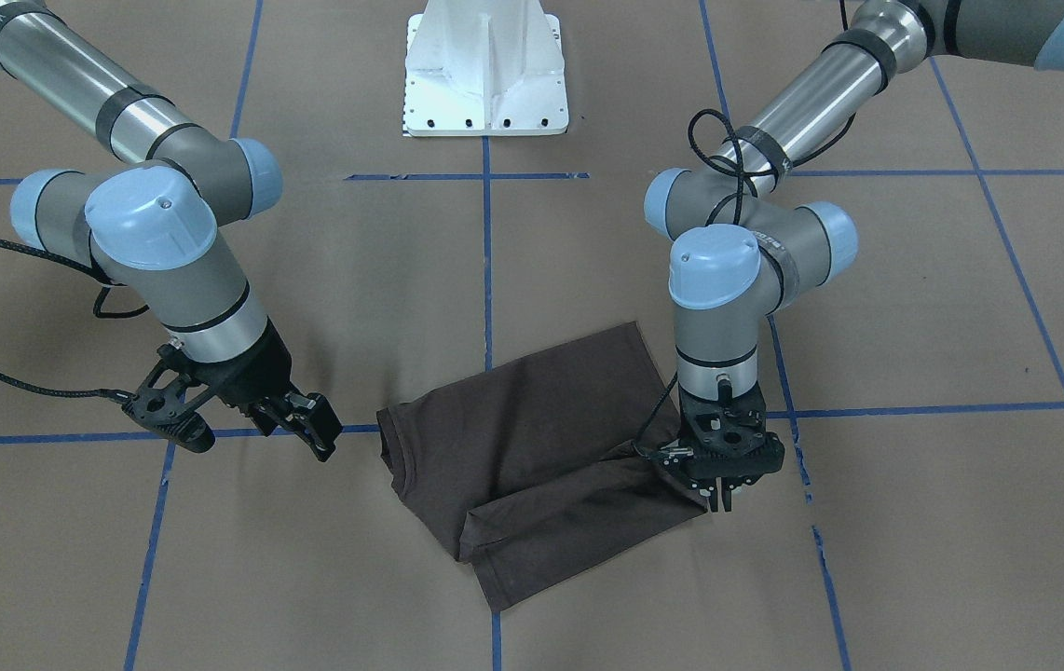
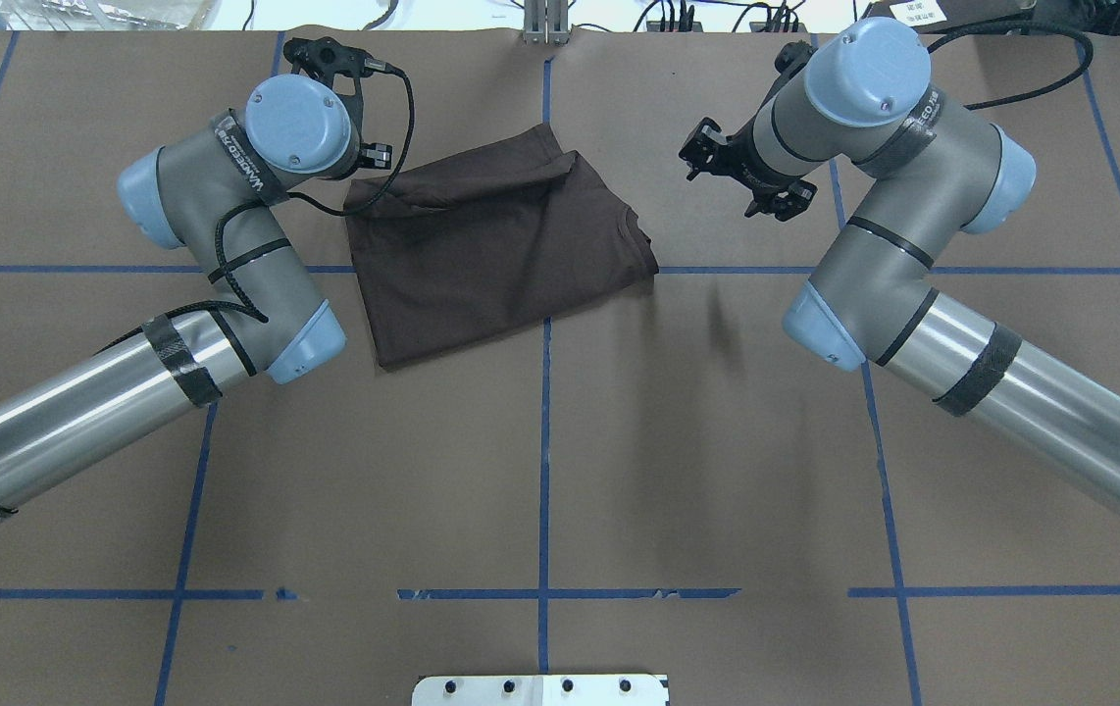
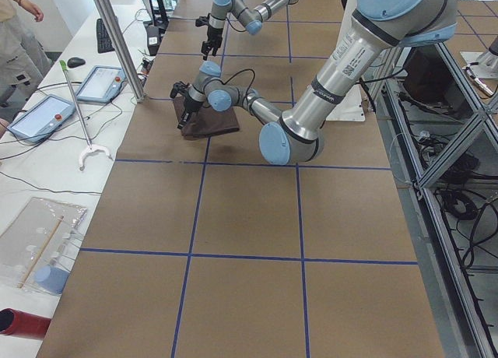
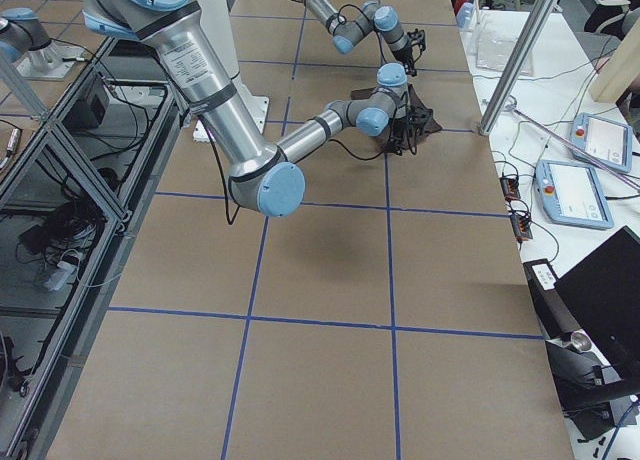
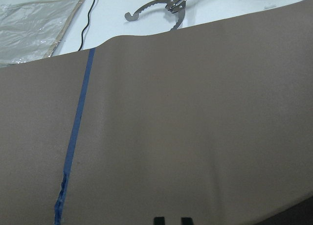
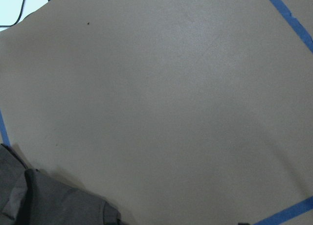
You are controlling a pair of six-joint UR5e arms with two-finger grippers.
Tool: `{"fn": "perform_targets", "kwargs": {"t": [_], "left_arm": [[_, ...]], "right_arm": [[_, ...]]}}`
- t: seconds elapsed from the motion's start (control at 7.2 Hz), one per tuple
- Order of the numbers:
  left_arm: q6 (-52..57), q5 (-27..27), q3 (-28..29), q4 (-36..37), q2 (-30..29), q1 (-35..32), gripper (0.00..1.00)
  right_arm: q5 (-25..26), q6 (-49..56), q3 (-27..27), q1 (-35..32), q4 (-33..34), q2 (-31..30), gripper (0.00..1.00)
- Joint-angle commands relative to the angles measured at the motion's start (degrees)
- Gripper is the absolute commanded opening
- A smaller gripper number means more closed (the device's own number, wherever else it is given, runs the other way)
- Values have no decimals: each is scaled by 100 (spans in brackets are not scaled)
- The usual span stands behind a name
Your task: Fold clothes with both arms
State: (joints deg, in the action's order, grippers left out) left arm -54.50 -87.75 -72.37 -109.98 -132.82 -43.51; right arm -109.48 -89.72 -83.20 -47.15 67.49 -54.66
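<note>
Brown cloth is seen: the T-shirt (image 1: 532, 429) is laid half folded on the counter (image 1: 914, 308). It is judged soft, light and floppy, best pinched at corners. The right gripper (image 1: 262, 445) is spread apart; the left gripper (image 1: 720, 500) is nearly shut.

There is lettering on the arms. In the overhead view, a black band (image 2: 238, 159) around the left arm (image 2: 256, 279) carries white capitals, too blurred to spell out with certainty. A second band (image 2: 925, 106) around the right arm (image 2: 874, 230) shows white letters that seem to end in "ED". Seen from the table's left end, small dark print (image 3: 343, 53) runs along the left arm's silver tube, too small to read. Similar print (image 4: 190, 58) on the right arm's tube, seen from the table's right end, is equally illegible.
</note>
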Motion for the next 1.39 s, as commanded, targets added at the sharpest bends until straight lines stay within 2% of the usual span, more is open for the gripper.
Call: {"fn": "perform_targets", "kwargs": {"t": [0.0,0.14,0.28,0.42,0.56,0.97,1.25], "left_arm": [[-25,-287,-146,134,-189,17,0],[-25,-287,-41,91,-287,35,0],[-17,-278,395,-31,-610,35,0],[-8,-261,1235,-329,-1040,70,0],[36,-234,1574,-436,-1227,131,0],[71,-443,307,641,-914,394,0],[264,-761,-1027,1449,-291,544,0]], "right_arm": [[-64,7,-187,-66,1,-123,86],[-73,16,-275,-57,9,-211,86],[-73,16,-293,-75,10,-229,86],[-82,16,-415,-75,10,-360,86],[-82,16,-486,-84,10,-414,86],[-99,16,-478,-127,10,-423,88],[-91,25,-469,-128,10,-406,89]]}}
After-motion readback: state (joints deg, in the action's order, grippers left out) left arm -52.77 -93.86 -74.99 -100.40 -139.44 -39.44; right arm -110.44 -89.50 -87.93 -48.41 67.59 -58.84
